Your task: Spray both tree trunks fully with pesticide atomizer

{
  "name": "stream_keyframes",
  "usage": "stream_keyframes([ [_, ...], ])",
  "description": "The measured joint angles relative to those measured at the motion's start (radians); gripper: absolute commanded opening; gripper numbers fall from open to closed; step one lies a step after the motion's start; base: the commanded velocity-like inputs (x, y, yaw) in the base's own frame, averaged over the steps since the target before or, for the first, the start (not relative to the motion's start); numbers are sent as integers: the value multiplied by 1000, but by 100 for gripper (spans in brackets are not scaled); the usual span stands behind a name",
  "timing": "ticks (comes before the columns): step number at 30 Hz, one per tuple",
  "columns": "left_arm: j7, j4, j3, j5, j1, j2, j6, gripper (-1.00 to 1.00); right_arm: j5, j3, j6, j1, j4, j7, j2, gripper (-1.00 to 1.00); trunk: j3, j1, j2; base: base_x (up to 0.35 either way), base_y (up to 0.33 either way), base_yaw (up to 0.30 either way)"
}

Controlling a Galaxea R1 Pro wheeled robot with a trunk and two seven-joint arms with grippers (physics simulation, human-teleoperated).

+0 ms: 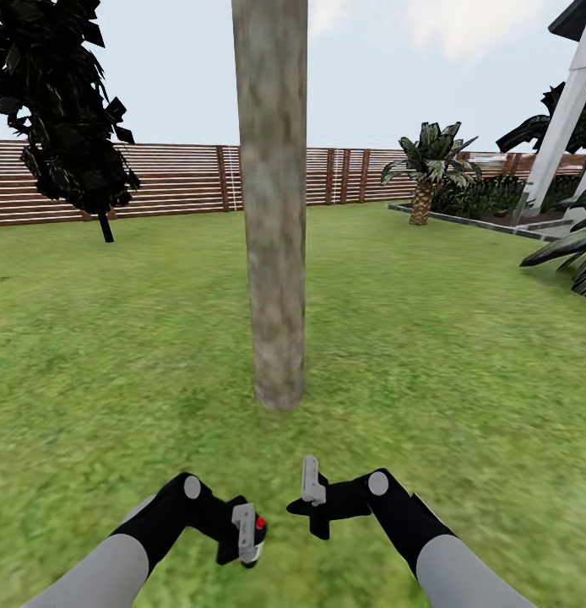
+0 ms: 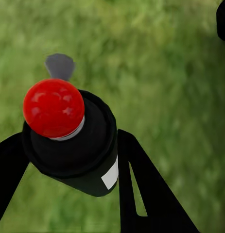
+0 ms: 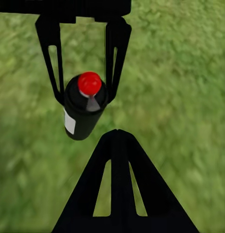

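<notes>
- Facing the tree trunk (image 1: 276,203) in the head view, the robot stands on the lawn (image 1: 428,338) with the trunk rising straight ahead and its base just beyond both arms. The left gripper (image 1: 246,530) is closed around the pesticide atomizer (image 1: 254,535), whose red cap shows beside the gripper's grey bar. The right gripper (image 1: 312,494) sits just beside it, empty, its fingers pointing left; this view alone does not settle its finger spacing. A wooden fence (image 1: 158,181) bounds the garden; a dark tree (image 1: 65,110) and a short palm (image 1: 428,173) stand well behind.
- In the left wrist view, the pesticide atomizer (image 2: 76,145) is a black can with a red cap (image 2: 54,108) and a grey nozzle tab (image 2: 60,65). The black fingers (image 2: 141,189) press against its opposite sides, which keeps the can steady for aiming. Grass lies beneath.
- In the right wrist view, the right gripper (image 3: 119,179) has its fingers brought together to a point, gripping nothing. Beyond it hangs the left gripper (image 3: 83,97), clamped on the pesticide atomizer (image 3: 83,111). The nozzle appears not yet turned toward the trunk, so spraying likely calls for raising and aiming the can.
</notes>
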Motion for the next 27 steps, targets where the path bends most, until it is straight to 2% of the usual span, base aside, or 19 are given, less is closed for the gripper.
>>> stream_keyframes([
  [5, 1, 0, -1, 58, 1, -3, -1, -100, 0, 0, -1, 0, 0, 0, 0, -100, 0, 0, 0, 0, 0, 0],
  [16, 1, 0, -1, 90, 0, -13, -5, -100, 0, 0, -1, 0, 1, -1, -1, -100, 0, 0, 0, 0, 0, 0],
  [21, 20, 0, 0, 94, 1, -30, -5, -100, 0, 0, -1, 0, 1, -1, -1, -100, 0, 0, 0, 0, 0, 0],
  [27, 30, 0, 0, 94, 1, -36, -4, -100, 0, 0, -1, 0, 1, -1, -1, -100, 0, 0, 0, 0, 0, 0],
])
